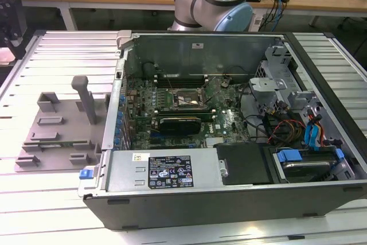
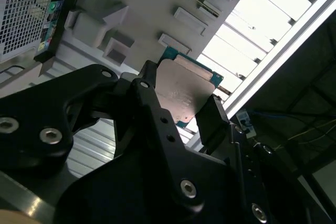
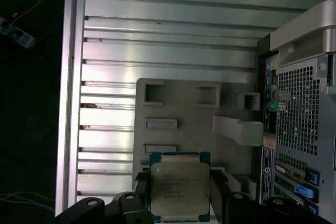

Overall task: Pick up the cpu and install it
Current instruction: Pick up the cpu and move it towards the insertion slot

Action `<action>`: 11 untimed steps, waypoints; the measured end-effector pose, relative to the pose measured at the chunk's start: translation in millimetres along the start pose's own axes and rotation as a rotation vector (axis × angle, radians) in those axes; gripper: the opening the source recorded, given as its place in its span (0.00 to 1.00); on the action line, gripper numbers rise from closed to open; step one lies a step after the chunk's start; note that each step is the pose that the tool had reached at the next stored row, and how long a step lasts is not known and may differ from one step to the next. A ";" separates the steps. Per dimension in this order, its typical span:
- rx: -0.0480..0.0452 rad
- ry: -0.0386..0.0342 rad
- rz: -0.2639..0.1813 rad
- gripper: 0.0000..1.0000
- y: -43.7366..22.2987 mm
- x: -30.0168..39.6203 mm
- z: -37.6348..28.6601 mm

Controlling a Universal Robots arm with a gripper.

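The cpu (image 3: pixel 179 188), a flat square chip with a silver top and green edge, sits between my gripper's (image 3: pixel 178 195) black fingers (image 3: pixel 138 183), which are shut on its two opposite sides. In the second wrist view the cpu (image 2: pixel 185 90) is held the same way in the gripper (image 2: pixel 181 103). It hangs well above the grey fixture tray (image 3: pixel 178 106), near the tray's edge. The motherboard socket (image 1: pixel 182 100) lies inside the open computer case (image 1: pixel 229 187), its metal frame around a dark square.
The grey fixture tray (image 1: pixel 57 124), with an upright post (image 1: pixel 87 98), lies on the slatted aluminium table at the exterior view's left of the case. The case holds cables, a drive cage (image 1: pixel 275 78) and blue latches. The arm's base (image 1: pixel 212 4) stands behind the case.
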State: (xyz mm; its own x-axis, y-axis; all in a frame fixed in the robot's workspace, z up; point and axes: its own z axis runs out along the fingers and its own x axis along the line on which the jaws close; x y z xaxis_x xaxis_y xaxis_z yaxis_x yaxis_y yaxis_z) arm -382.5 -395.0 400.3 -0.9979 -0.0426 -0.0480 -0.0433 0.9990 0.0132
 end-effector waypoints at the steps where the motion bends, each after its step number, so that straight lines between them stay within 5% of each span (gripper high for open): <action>1: 0.0000 0.0001 0.000 0.55 0.0 -1.0 0.0; 11: 0.0000 0.0001 0.000 0.55 -0.7 -15.4 0.7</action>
State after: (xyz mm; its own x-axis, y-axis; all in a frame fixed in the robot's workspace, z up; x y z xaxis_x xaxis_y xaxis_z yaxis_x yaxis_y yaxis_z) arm -367.0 -395.0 400.4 -0.9979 -0.0425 -0.0479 -0.0432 0.9990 0.0132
